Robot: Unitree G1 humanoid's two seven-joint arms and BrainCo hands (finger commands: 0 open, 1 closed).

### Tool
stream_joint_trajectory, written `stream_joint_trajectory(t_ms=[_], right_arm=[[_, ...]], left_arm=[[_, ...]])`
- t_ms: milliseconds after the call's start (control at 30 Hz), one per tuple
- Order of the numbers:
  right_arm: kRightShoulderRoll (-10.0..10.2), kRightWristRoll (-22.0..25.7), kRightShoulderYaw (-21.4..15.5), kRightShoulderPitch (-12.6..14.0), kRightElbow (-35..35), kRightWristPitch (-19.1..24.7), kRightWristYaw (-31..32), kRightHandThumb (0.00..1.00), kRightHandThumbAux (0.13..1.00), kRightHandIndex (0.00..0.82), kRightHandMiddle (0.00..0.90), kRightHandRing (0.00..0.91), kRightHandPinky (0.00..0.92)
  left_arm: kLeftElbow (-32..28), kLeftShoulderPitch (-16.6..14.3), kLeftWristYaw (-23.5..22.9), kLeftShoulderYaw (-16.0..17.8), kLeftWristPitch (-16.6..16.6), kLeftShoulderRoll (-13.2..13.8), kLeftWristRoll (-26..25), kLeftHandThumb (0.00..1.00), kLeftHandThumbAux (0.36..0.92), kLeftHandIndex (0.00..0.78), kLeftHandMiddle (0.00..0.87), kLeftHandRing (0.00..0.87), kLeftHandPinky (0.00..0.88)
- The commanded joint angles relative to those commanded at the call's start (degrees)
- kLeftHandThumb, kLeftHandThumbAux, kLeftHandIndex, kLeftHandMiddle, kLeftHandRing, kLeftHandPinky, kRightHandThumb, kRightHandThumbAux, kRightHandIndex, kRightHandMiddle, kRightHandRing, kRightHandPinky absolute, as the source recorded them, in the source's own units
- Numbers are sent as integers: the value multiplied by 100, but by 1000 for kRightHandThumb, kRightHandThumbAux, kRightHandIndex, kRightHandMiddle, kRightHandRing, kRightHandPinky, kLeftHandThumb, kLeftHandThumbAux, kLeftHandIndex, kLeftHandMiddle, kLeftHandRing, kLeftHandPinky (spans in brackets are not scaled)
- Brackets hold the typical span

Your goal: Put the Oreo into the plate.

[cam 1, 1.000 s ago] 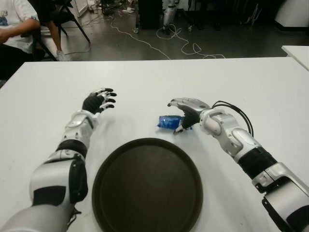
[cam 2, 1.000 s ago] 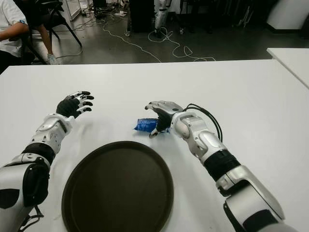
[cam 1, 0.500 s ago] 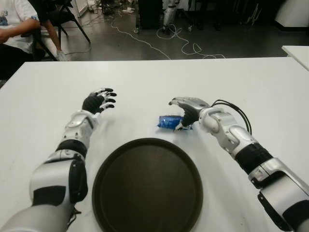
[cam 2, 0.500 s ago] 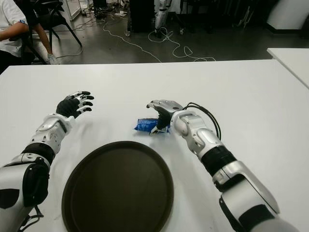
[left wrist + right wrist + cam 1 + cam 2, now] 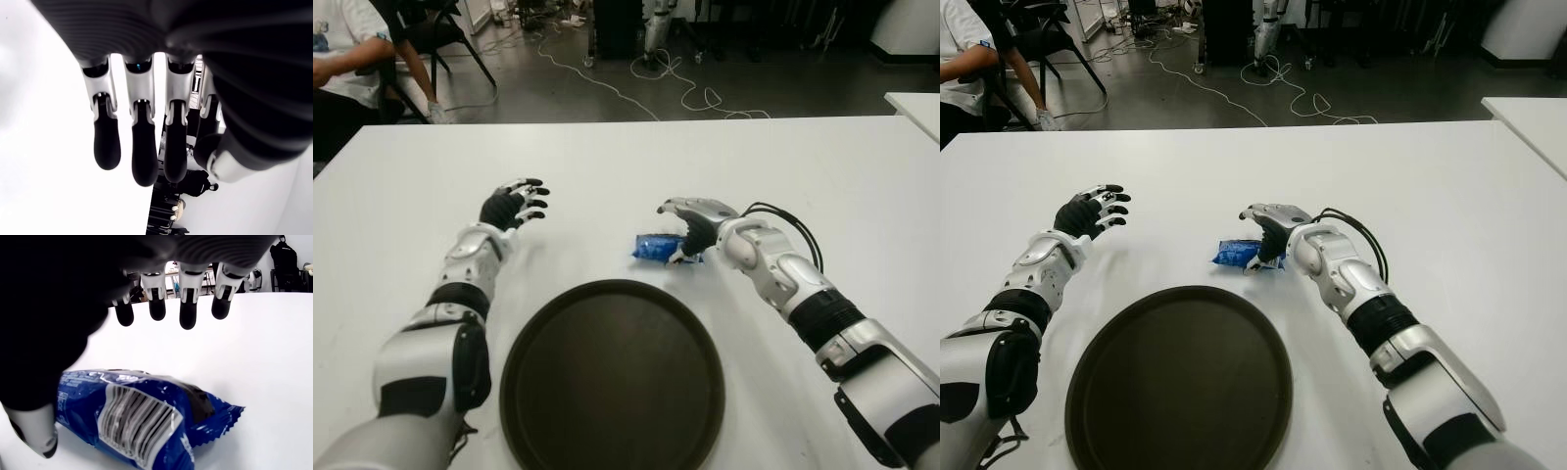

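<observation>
you're looking at one blue oreo pack (image 5: pixel 132 418), barcode showing, one plate (image 5: pixel 612 377); right robot hand (image 5: pixel 690 227) is hovering over it, fingers apart; left robot hand (image 5: pixel 514 204) is spreading idle beside the plate.

Oreo and plate on the table, a hand on either side.

The plate (image 5: pixel 612 377) sits on the table (image 5: pixel 862 176) nearest the robot. Just behind it, slightly right, the Oreo (image 5: pixel 656 247) lies on the table, outside the plate. The right hand (image 5: pixel 690 227) arches over the Oreo's right end, thumb beside it. The left hand (image 5: pixel 512 206) shows well apart to the left, behind the plate's left edge.
</observation>
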Motion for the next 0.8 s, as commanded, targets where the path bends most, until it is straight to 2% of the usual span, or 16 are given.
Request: stream_joint_trajectory(t_ms=[367,800], right_arm=[[35,7,4,-44,140,-25,-52,0,685,88,88,90,86],[94,219,-85,-21,287,-349,-8,0,659,91,91,95,88]], left_arm=[[3,-12,42,9,36,-14,-5,826,680,414,468,521,531],[-10,-3,-22,-2,-18,-22,0,826,679,419,467,520,524]])
